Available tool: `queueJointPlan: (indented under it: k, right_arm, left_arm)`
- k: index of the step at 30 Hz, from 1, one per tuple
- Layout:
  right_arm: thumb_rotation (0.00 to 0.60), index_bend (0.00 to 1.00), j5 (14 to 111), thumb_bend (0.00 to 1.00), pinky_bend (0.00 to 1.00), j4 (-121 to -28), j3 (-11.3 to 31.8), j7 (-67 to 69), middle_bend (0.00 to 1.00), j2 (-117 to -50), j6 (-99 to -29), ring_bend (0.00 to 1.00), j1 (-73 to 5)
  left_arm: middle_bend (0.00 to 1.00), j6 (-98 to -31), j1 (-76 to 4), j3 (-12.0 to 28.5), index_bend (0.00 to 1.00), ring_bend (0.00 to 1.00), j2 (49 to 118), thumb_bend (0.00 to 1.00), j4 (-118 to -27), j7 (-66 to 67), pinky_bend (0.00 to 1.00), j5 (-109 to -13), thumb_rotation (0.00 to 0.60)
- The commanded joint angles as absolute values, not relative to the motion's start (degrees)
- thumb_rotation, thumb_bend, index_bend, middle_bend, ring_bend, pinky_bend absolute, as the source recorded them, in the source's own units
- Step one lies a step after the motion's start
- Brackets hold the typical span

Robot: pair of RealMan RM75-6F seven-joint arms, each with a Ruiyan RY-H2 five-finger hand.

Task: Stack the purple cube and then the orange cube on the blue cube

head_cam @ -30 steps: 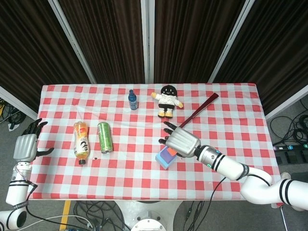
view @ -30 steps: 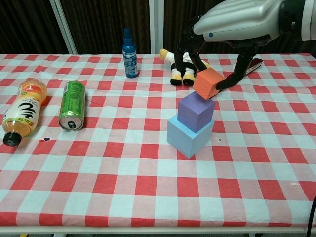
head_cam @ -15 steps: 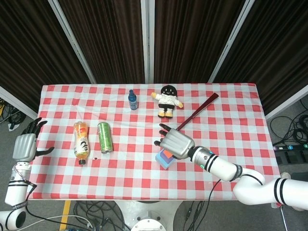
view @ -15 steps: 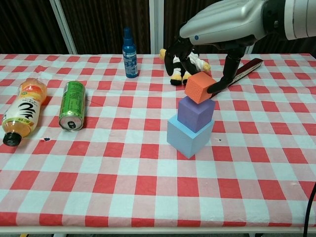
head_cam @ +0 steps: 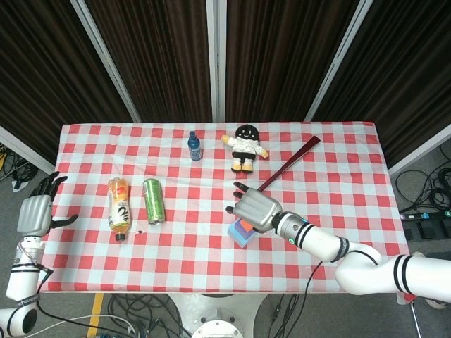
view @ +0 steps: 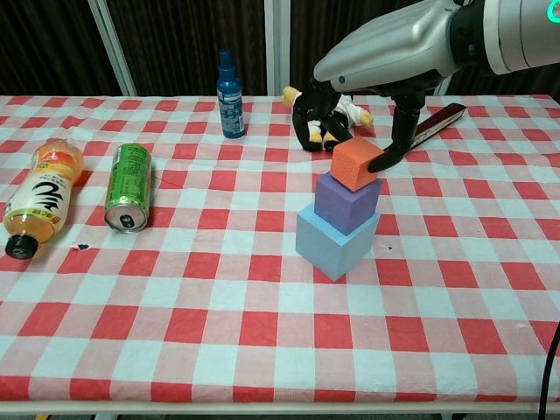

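The blue cube (view: 332,241) stands on the checked cloth with the purple cube (view: 347,203) on top of it. The orange cube (view: 356,164) rests on the purple one, turned a little. My right hand (view: 389,57) arches over the stack and holds the orange cube, its thumb pressed to the cube's right face and its fingers reaching down behind. In the head view the right hand (head_cam: 255,209) hides most of the stack; only parts of the three cubes show. My left hand (head_cam: 35,213) hangs open off the table's left edge.
A blue bottle (view: 230,94) and a plush doll (view: 328,122) stand behind the stack. A dark red stick (view: 437,118) lies to the back right. A green can (view: 129,186) and an orange drink bottle (view: 42,197) lie on the left.
My right hand has carried the orange cube left and down from beside the purple cube's top corner. The cube now sits level on the purple cube. The left hand has not moved.
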State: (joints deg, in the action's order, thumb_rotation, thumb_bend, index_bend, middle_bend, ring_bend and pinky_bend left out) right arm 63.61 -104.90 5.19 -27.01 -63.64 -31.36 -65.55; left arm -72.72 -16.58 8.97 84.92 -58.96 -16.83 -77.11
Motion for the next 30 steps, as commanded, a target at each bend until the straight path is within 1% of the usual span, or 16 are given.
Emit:
queueJointPlan:
  k: [1, 25, 28, 30]
  right_arm:
    - [0.6, 0.28, 63.5, 0.17, 0.0, -104.8, 5.0, -26.9, 0.5, -63.7, -31.6, 0.17, -65.8]
    - [0.6, 0.28, 64.3, 0.17, 0.0, -103.7, 3.4, -24.9, 0.5, -64.4, -32.0, 0.17, -67.3]
    - [0.6, 0.28, 64.3, 0.14, 0.0, -103.7, 3.3, -24.7, 0.48, -64.5, -32.0, 0.17, -67.4]
    - [0.6, 0.28, 64.2, 0.11, 0.0, -103.6, 3.2, -24.5, 0.45, -64.5, -31.8, 0.16, -67.6]
  left_arm:
    - [0.18, -72.7, -16.6, 9.0, 0.23, 0.13, 85.0, 0.09, -58.9, -16.8, 0.25, -77.1, 0.6]
    - [0.18, -72.4, -16.6, 9.1, 0.23, 0.13, 85.1, 0.09, -58.4, -17.1, 0.25, -76.8, 0.6]
    - [0.18, -72.5, -16.6, 9.1, 0.23, 0.13, 85.1, 0.09, -58.3, -17.1, 0.25, -76.9, 0.6]
    - [0.18, -72.4, -16.6, 9.1, 0.23, 0.13, 85.1, 0.09, -58.3, -17.1, 0.25, -76.8, 0.6]
